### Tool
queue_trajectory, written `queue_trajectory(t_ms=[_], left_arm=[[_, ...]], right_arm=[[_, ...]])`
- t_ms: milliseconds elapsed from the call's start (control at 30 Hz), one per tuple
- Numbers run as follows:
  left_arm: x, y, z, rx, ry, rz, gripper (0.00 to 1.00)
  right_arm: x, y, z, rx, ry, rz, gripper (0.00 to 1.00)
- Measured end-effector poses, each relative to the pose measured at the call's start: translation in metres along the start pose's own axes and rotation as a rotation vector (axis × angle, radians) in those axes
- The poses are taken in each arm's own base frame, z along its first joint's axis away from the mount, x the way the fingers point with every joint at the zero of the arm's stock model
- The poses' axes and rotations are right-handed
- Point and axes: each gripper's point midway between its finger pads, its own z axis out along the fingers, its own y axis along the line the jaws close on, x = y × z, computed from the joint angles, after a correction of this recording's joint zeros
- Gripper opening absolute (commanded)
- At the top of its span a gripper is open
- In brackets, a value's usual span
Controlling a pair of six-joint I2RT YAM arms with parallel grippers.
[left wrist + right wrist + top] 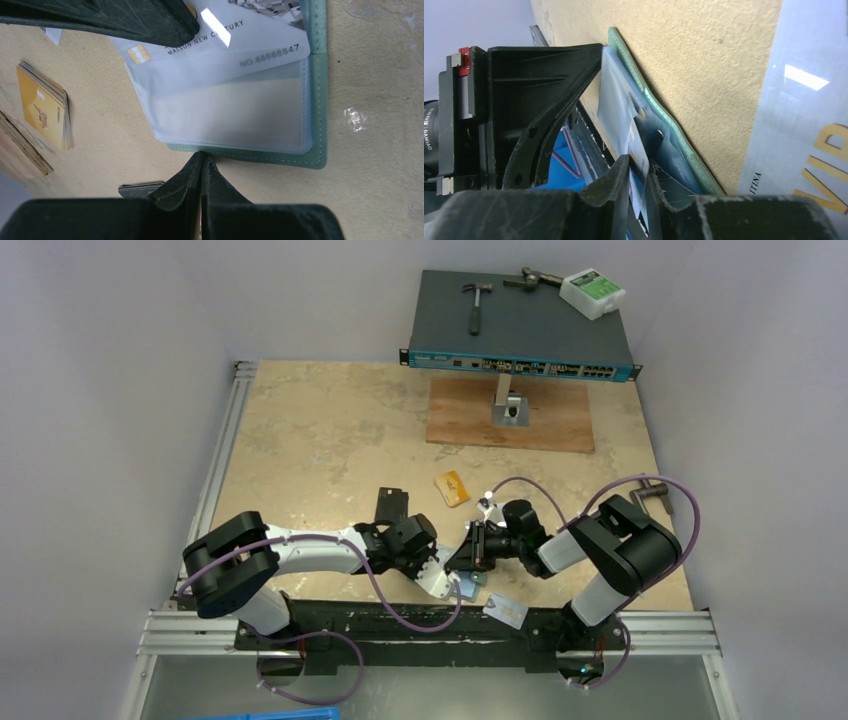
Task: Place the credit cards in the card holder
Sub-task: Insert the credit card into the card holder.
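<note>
Left hand [202, 161] closed at card holder [320, 100] edge | orange cards [40, 105] nearby

The teal card holder [318, 115] lies open and flat on the surface [380, 190], clear sleeve uppermost. A silver-white credit card [235, 47] sits partway inside that sleeve. A small stack of orange cards [42, 107] lies well apart, and another pale card [505, 611] rests near the surface's near edge.

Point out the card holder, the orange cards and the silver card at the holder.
card holder [318, 115]: left wrist view, teal stitched right border.
orange cards [40, 105]: left wrist view, face of the top card.
silver card [250, 40]: left wrist view, its pale printed face.
</note>
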Motion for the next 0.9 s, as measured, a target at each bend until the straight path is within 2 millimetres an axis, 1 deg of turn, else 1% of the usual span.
queue_trajectory(t_ms=[33, 100, 300, 500, 733, 900], left_arm=[[0.000, 0.000, 0.000, -0.001, 0.000, 0.000, 0.00], [0.000, 0.000, 0.000, -0.001, 0.001, -0.001, 0.00], [0.000, 0.000, 0.000, -0.003, 0.002, -0.007, 0.00], [0.001, 0.000, 0.000, -0.006, 0.003, -0.020, 0.00], [0.001, 0.000, 0.000, -0.007, 0.004, -0.026, 0.00], [0.001, 0.000, 0.000, -0.007, 0.004, -0.026, 0.00]], right_arm=[[0.000, 0.000, 0.000, 0.002, 0.001, 0.001, 0.26], [-0.001, 0.002, -0.001, 0.002, 0.001, -0.006, 0.27], [-0.007, 0.005, -0.006, 0.048, -0.026, -0.035, 0.27], [-0.004, 0.005, -0.012, 0.068, -0.024, -0.035, 0.21], [0.009, -0.001, -0.009, 0.027, 0.015, 0.014, 0.17], [0.018, 0.000, -0.008, -0.020, 0.036, 0.049, 0.04]])
